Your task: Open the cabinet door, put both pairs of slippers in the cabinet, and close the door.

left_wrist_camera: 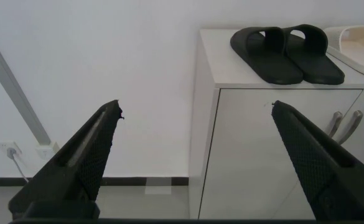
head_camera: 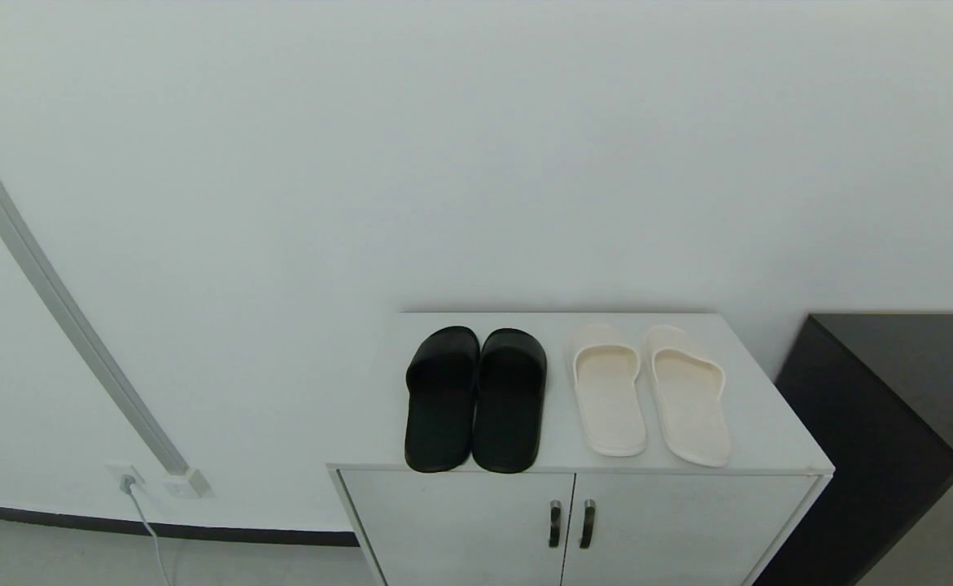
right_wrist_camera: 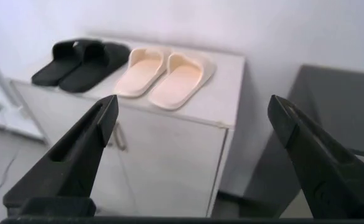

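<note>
Head view: black slippers (head_camera: pixel 476 403) and cream slippers (head_camera: pixel 609 399) sit side by side atop the cabinet (head_camera: pixel 769 423), lower centre of frame | cabinet doors (head_camera: pixel 456 529) shut, every step apparently still to do | left hand (left_wrist_camera: pixel 195 104) and right hand (right_wrist_camera: pixel 193 98) gape wide, empty, clear of the cabinet

Black claws on the left gripper (left_wrist_camera: pixel 196 104) and the right gripper (right_wrist_camera: pixel 193 98)

Two long fingers (left_wrist_camera: pixel 85 158) on each, shaped like wedges: wide at the base, thin and pointy at the tip. Inner sides covered in tiny bumps, like rough rubber. Outer sides smoother, a bit shiny and grey, with a long shallow groove. Little nick near one tip. Joined by a flat black bar (left_wrist_camera: pixel 188 220) at the base.
</note>
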`<state>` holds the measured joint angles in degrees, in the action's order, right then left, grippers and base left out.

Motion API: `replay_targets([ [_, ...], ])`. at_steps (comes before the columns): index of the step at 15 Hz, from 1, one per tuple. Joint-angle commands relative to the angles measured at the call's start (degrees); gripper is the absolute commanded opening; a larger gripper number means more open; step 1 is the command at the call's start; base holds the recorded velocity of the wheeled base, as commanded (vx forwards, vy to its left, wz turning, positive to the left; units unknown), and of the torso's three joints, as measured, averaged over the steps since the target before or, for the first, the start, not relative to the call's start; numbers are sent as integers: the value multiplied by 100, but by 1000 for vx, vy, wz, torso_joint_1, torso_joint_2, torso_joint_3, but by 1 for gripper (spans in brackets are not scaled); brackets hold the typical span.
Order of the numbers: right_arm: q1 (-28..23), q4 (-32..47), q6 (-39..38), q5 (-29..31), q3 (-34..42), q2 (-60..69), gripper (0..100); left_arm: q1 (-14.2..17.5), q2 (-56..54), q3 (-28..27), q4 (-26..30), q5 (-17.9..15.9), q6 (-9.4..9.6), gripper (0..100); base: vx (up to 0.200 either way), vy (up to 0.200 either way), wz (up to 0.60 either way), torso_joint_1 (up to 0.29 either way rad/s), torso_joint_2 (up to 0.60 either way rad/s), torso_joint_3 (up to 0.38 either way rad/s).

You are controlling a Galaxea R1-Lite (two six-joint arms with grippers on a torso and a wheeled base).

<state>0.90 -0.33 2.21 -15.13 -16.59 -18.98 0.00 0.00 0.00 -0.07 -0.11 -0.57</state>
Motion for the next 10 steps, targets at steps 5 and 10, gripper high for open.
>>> replay_targets([
  [5, 2459, -749, -766, 959, -1215, -3428, 100, 0, 0, 0, -1, 2, 13, 100, 0, 0, 0, 0, 0, 0],
  [10, 4269, -1373, -1627, 3104, -1637, -5177, 100, 0, 0, 0, -1, 2, 13, 100, 0, 0, 0, 0, 0, 0],
])
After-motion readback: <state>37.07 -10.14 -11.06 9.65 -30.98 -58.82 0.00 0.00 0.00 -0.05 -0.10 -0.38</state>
